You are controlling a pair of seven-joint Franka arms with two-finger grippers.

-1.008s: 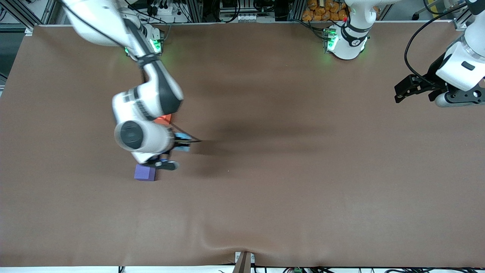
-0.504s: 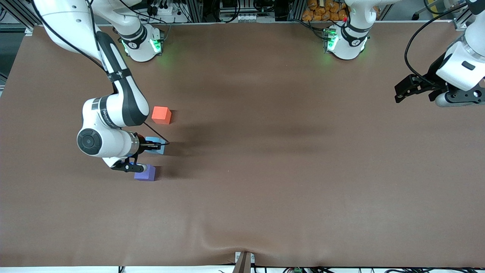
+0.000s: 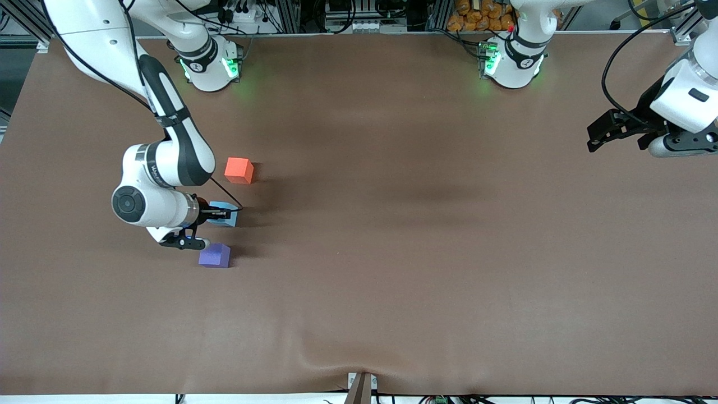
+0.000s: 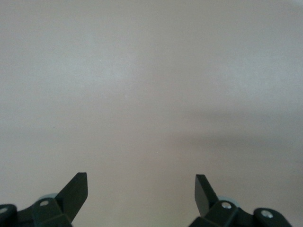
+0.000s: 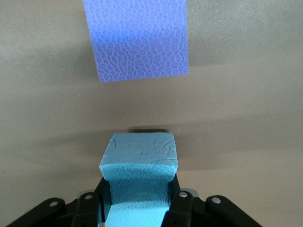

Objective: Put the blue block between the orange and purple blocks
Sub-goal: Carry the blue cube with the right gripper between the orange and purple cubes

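Brown bench. Right end effector clamps blue block btwn orange block & purple block; placing step. Next: lower, release. Left end effector open, waiting.

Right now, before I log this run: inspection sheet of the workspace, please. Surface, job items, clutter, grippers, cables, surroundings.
Surface: brown matte table cover, a ripple at its edge nearest the front camera.
Job's things: small light sky-blue matte cube between the bright orange-red matte cube and the violet-purple matte cube, which lies nearest the front camera.
Clutter: nothing seen.
Grippers: right gripper shut on the sky-blue cube, low over the gap between the other two; whether the cube touches the cover cannot be told. Left gripper open, empty, waiting over the left arm's end of the table.
Cables: black cable looping along the left arm.
Surroundings: aluminium frame along the bases' edge.
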